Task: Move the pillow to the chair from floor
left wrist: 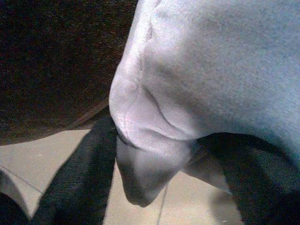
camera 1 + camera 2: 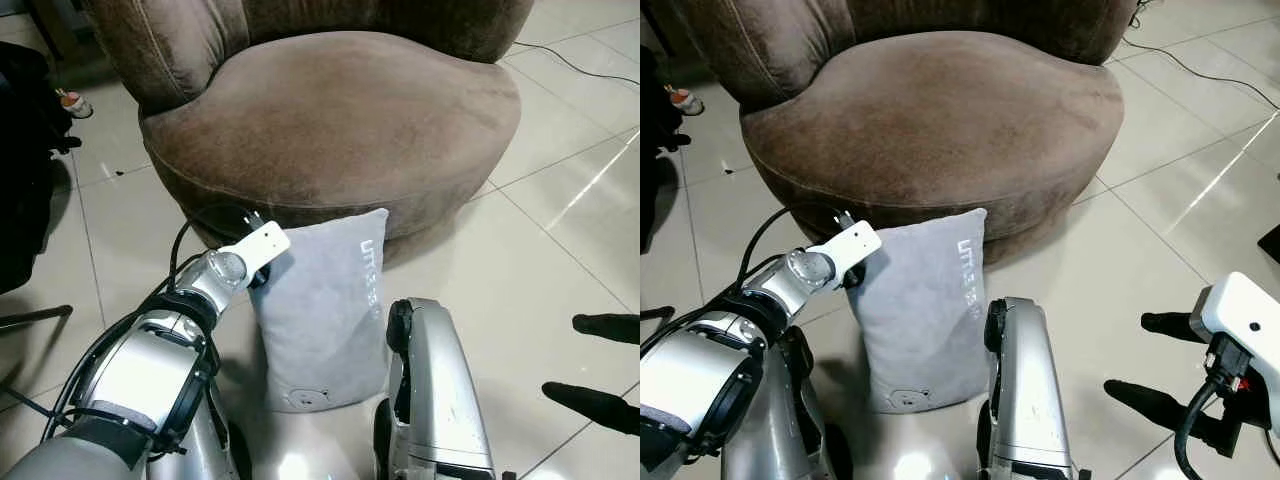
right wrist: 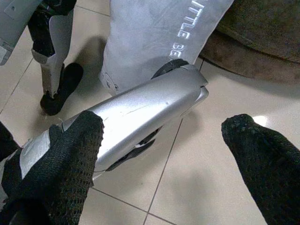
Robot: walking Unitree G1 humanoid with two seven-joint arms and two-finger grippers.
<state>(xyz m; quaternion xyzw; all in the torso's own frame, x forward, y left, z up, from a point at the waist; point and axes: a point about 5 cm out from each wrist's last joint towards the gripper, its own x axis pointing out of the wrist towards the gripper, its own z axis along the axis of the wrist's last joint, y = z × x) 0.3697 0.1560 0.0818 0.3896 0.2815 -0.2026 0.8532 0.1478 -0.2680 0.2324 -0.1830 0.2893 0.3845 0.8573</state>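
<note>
1. Pillow (image 2: 325, 310): a grey cushion with pale lettering is seen standing upright on the tiled floor (image 2: 520, 280), leaning against the front base of the brown chair (image 2: 330, 120), between the robot's legs and the chair.
2. Progress: the transfer is judged barely started. The pillow is not yet lifted, and nothing is seen lying on the chair's seat cushion. Securing the grasp, raising the pillow and setting it on the seat are all left to be done.
3. Left gripper (image 1: 154, 154): it is placed at the pillow's upper corner nearest the chair. In the left wrist view, that corner is bunched and creased between the two black fingers (image 1: 84, 178), so the jaws are judged to be pinching the fabric.
4. Right gripper (image 2: 1165, 365): it is held low over the floor, well apart from the pillow on the robot's right, with the jaws spread wide and nothing between them.
5. Containers: none are seen in the scene.
</note>
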